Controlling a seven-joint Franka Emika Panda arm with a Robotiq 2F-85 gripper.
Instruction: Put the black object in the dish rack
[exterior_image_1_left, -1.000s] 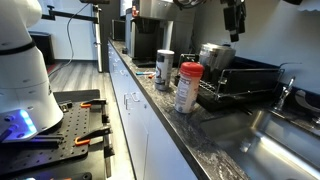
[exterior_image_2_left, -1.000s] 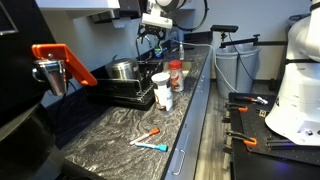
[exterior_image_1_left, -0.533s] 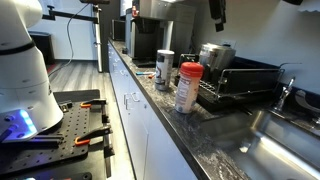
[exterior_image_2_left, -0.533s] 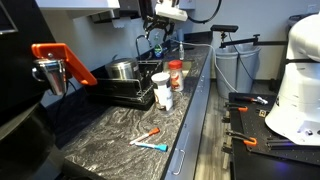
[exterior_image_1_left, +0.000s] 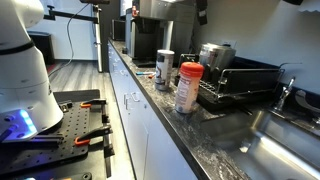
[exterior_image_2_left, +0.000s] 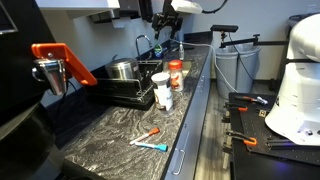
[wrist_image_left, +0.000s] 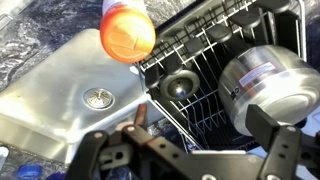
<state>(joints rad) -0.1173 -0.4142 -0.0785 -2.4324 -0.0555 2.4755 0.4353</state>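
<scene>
The black wire dish rack fills the upper right of the wrist view and also shows in both exterior views. A small round black object with a shiny centre lies inside the rack near its corner, next to a steel pot. My gripper is open and empty, high above the rack's corner and the sink edge. In both exterior views it hangs near the top of the picture.
A red-lidded jar stands beside the rack, with a can behind it. The steel sink basin lies next to the rack. Two markers and a coffee machine are on the counter.
My gripper has risen and moved away from above the rack, towards the jar side, staying open and empty. Nothing on the counter has moved.
</scene>
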